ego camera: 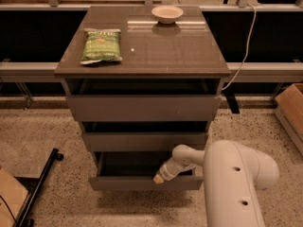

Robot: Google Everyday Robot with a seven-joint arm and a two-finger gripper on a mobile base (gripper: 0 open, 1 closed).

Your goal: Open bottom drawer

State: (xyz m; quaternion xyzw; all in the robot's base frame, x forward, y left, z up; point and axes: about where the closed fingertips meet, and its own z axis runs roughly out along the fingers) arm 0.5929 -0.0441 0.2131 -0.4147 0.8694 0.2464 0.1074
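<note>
The bottom drawer (128,182) is the lowest of three grey-brown drawer fronts in the cabinet. It stands pulled out toward me, and its dark shallow inside shows behind the front. My gripper (159,178) is at the end of the white arm (232,183). It reaches from the right and rests at the top edge of the bottom drawer's front, right of the middle. The middle drawer (144,141) and the top drawer (142,107) also stand slightly out.
A green snack bag (101,45) and a small white bowl (167,13) lie on the cabinet top (156,51). A cardboard box (292,109) stands at the right, another at the lower left. A black stand leg (40,186) lies on the floor at the left.
</note>
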